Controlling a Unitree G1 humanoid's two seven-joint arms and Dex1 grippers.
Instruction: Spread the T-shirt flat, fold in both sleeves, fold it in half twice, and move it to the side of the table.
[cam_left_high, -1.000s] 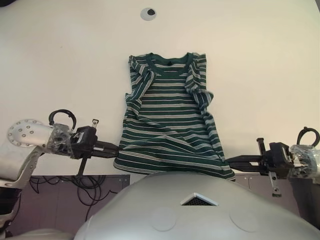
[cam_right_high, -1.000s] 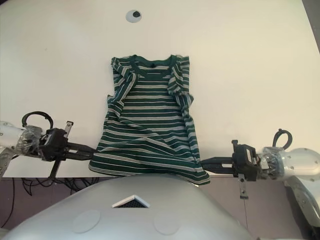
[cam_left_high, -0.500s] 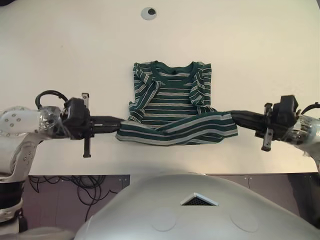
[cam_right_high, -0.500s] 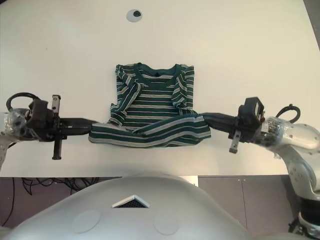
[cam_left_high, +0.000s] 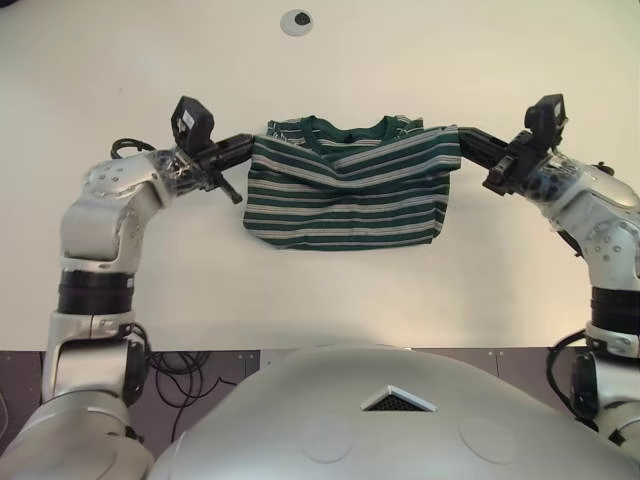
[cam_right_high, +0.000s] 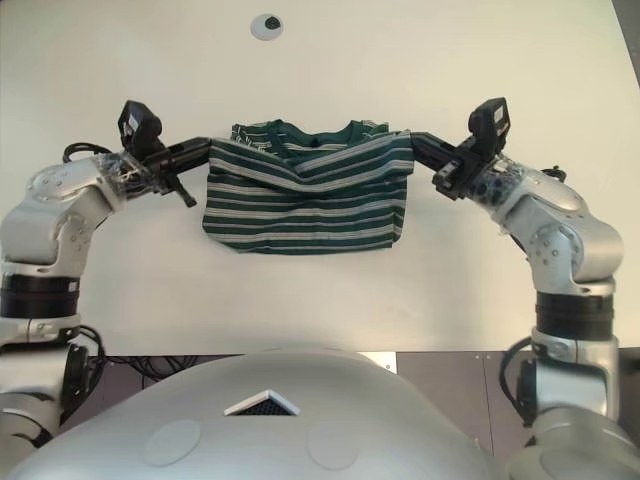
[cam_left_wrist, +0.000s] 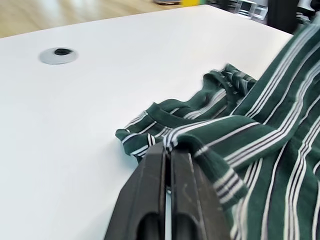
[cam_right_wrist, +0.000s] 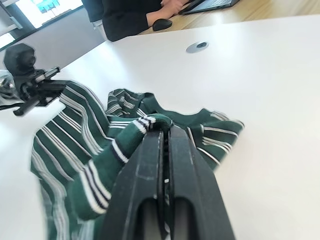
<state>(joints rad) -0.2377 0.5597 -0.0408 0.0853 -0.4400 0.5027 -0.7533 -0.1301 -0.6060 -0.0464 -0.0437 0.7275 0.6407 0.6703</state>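
Note:
The green T-shirt with white stripes (cam_left_high: 348, 195) lies on the white table (cam_left_high: 320, 285), its lower half doubled over toward the collar (cam_left_high: 345, 130). My left gripper (cam_left_high: 250, 144) is shut on the hem's left corner, beside the left shoulder; the left wrist view has its fingers (cam_left_wrist: 167, 165) pressed together on striped cloth (cam_left_wrist: 260, 145). My right gripper (cam_left_high: 460, 135) is shut on the hem's right corner near the right shoulder, its fingers (cam_right_wrist: 162, 145) pinching the fabric (cam_right_wrist: 90, 170). Between the two corners the hem sags a little.
A round grey cable port (cam_left_high: 296, 24) sits in the table beyond the shirt. The table's near edge (cam_left_high: 300, 349) runs just ahead of me, with cables (cam_left_high: 180, 370) hanging below on the left. Bare tabletop lies on both sides of the shirt.
Both grippers carried the hem corners from the table's near edge up to the shoulders, folding the shirt in half. My arms now reach far forward.

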